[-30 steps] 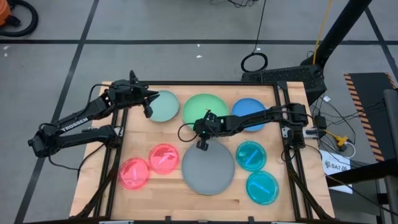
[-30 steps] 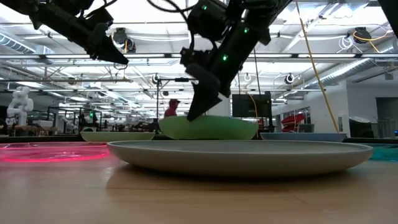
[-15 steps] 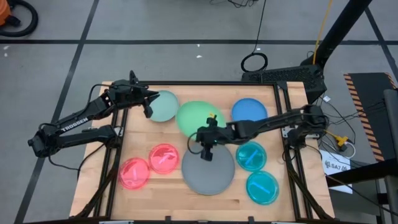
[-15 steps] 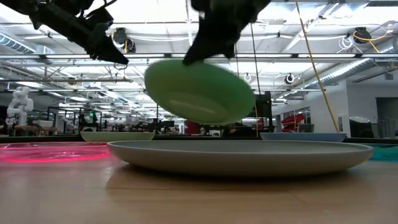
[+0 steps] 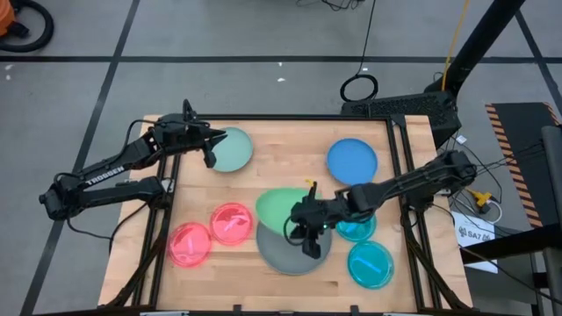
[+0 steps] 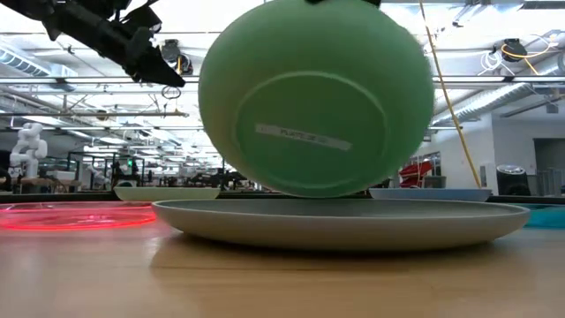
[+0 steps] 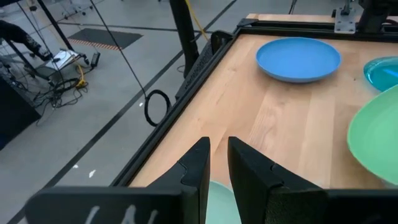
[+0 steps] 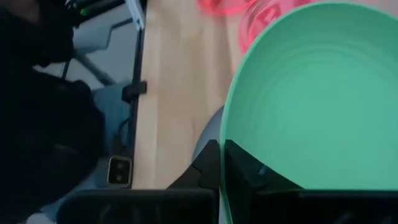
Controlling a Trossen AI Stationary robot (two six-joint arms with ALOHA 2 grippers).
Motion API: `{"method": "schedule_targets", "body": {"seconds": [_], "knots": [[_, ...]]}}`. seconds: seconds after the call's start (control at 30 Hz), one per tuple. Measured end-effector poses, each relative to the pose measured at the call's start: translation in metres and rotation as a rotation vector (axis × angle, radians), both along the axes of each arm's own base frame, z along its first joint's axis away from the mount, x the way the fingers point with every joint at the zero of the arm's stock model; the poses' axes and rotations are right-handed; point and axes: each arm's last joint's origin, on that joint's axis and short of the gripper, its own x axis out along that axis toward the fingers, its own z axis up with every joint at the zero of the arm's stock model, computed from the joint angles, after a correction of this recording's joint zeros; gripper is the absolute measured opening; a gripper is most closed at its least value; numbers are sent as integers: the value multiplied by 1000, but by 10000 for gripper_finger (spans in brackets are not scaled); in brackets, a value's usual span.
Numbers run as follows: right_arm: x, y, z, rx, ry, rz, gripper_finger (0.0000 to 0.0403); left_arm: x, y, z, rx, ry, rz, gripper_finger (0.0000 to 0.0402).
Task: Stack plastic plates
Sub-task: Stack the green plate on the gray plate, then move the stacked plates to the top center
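Note:
My right gripper (image 5: pixel 307 235) is shut on the large green plate (image 5: pixel 281 209) and holds it over the large grey plate (image 5: pixel 285 256), which lies flat on the table. In the low view the green plate (image 6: pixel 313 97) is tipped steeply, its underside facing the near edge, above the grey plate (image 6: pixel 340 221). My left gripper (image 5: pixel 211 147) hovers over the pale mint plate (image 5: pixel 233 149) at the far left. Its fingers (image 7: pixel 200 165) stand with only a narrow slit between them and touch nothing. My right gripper pinches the green plate's rim (image 8: pixel 227 140), one finger (image 8: pixel 245 168) on the plate's inner face and the other behind it. The held rim is on the plate's near side and uppermost. The plate is lifted clear and slopes down toward the far edge, its lower rim (image 6: pixel 309 193) just above the grey plate.
A blue plate (image 5: pixel 352 161) lies at the far right. Two pink plates (image 5: pixel 231 223) (image 5: pixel 190 244) lie near left, and two teal plates (image 5: pixel 358 231) (image 5: pixel 370 263) near right, one partly under my right arm. Bare wood shows in the table's far middle (image 5: pixel 290 149).
My right gripper has lifted the green plate off the table's far middle and carried it toward the near edge, over the grey plate. The plate has tipped from nearly flat to steep, its underside now facing the near edge.

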Motion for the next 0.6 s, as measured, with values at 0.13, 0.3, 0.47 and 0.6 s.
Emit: {"method": "schedule_targets", "body": {"seconds": [0.13,0.3,0.47,0.6], "knots": [[2,9,-9,-9,25,20,1,0,0,0,0,0,-3,65],[5,14,-18,-2,52,12,21,0,0,0,3,2,-4,65],[7,14,-23,0,70,4,23,1,0,1,14,-9,-5,65],[8,15,-22,18,68,-11,11,1,0,2,20,-17,-5,65]]}}
